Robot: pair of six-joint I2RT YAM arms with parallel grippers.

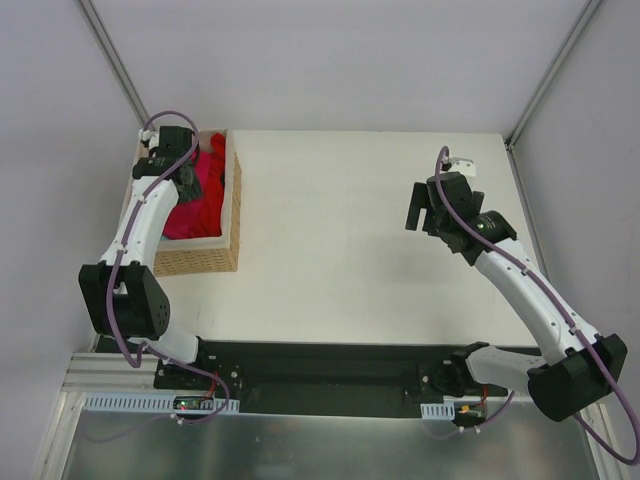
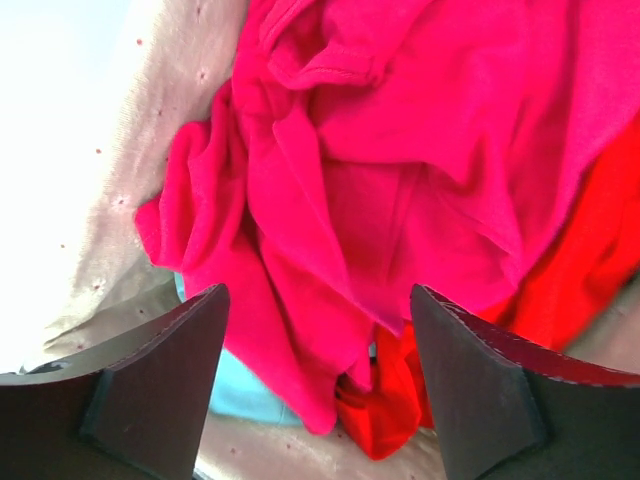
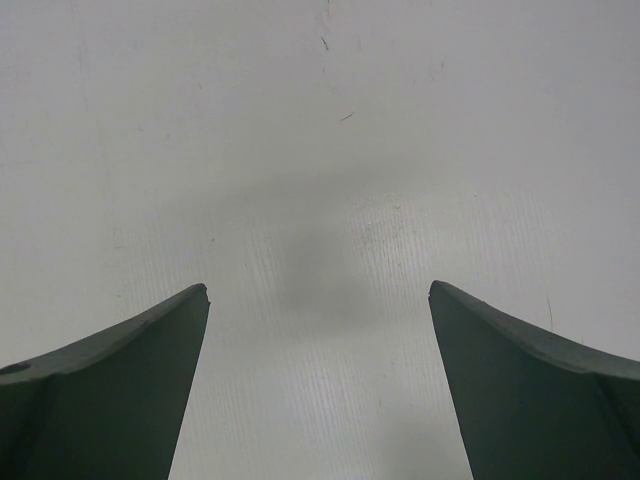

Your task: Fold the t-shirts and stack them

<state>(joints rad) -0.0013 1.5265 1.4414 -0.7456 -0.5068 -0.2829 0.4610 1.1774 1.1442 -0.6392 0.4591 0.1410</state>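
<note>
the t-shirts (image 1: 203,192) lie crumpled in a heap inside the wicker basket (image 1: 200,262) at the left side of the table (image 1: 330,260), a magenta shirt (image 2: 400,180) on top and a brighter red shirt (image 2: 590,260) showing under its edge. the left gripper (image 2: 315,300) hangs right over the heap, fingers spread wide with magenta folds beneath the gap and nothing visibly pinched. the right gripper (image 1: 426,212) hovers well apart over bare tabletop, fingers wide and empty.
</note>
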